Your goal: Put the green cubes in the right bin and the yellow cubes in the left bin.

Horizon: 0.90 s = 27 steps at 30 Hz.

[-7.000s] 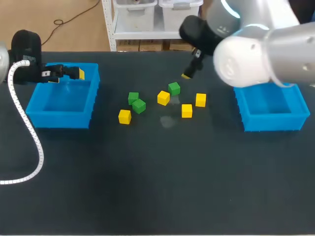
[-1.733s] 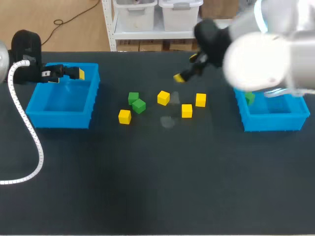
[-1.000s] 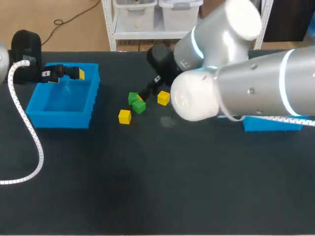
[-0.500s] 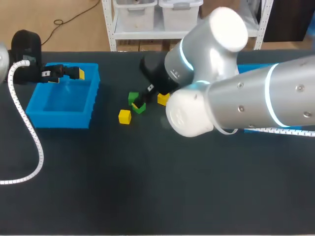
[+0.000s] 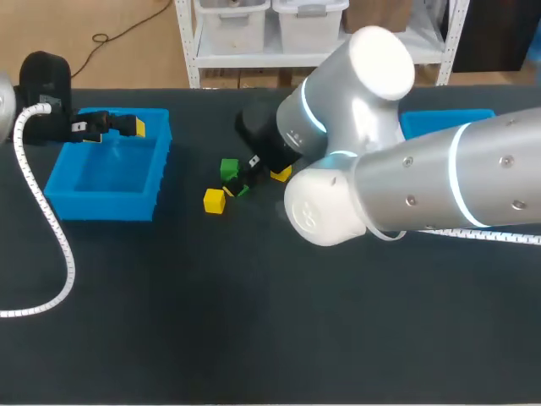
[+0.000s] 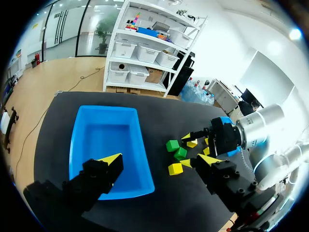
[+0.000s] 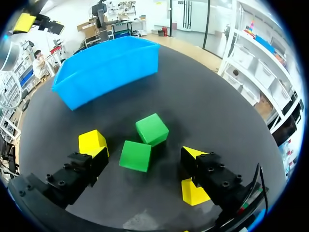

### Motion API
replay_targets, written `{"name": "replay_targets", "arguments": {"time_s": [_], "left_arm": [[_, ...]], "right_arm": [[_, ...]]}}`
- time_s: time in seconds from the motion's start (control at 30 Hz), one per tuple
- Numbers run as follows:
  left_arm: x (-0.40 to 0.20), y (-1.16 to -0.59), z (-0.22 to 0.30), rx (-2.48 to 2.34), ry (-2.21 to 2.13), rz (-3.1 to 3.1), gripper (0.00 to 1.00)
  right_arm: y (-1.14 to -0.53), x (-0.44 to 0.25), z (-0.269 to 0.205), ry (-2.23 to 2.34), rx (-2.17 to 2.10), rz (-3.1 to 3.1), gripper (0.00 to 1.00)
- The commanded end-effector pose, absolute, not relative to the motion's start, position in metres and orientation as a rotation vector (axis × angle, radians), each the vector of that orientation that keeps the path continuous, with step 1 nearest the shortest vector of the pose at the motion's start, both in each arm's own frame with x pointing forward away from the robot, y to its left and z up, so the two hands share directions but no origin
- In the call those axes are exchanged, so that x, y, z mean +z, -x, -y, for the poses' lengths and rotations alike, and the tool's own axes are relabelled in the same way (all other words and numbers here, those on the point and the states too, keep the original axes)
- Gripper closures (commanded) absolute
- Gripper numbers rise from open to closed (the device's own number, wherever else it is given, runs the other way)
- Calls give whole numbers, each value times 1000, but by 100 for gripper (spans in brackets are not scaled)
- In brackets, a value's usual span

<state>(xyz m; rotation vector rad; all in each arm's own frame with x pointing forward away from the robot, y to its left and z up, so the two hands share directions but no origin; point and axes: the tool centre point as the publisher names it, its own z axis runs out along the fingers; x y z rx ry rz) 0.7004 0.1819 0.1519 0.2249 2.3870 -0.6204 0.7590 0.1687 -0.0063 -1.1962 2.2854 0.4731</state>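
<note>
Hovering open around one green cube (image 7: 135,155), my right claw (image 7: 145,154) could clip its green neighbour (image 7: 152,128) at one o'clock. Closing off-centre would twist it.

The left arm (image 5: 44,85) comes in at the far left and holds its wrist tilted. The left pincer (image 6: 159,162) has its fingers (image 6: 99,174) spread wide apart. The right arm (image 5: 406,194) reaches well past the middle, elbow bent. The right pincer (image 7: 145,153) hangs low over the surface (image 5: 254,321), jaws wide apart.
</note>
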Motion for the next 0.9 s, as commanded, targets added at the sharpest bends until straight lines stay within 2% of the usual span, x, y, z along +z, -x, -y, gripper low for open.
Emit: {"name": "replay_targets", "arguments": {"time_s": [0.03,0.3,0.33,0.37,0.43,0.7,0.9], "left_arm": [[150,-700,-184,-633,-230,-2377,0],[150,-700,-184,-633,-230,-2377,0],[150,-700,-184,-633,-230,-2377,0],[150,-700,-184,-633,-230,-2377,0],[150,-700,-184,-633,-230,-2377,0],[150,-700,-184,-633,-230,-2377,0],[150,-700,-184,-633,-230,-2377,0]], "right_arm": [[-767,-9,-175,1218,485,-2285,0],[-771,-10,-178,1236,518,-2284,0],[-771,-10,-179,1236,519,-2285,16],[-772,-10,-179,1235,520,-2286,40],[-773,-11,-177,1227,523,-2293,69],[-774,-13,-167,1196,515,-2311,100],[-774,7,-159,1168,515,-2275,100]]}}
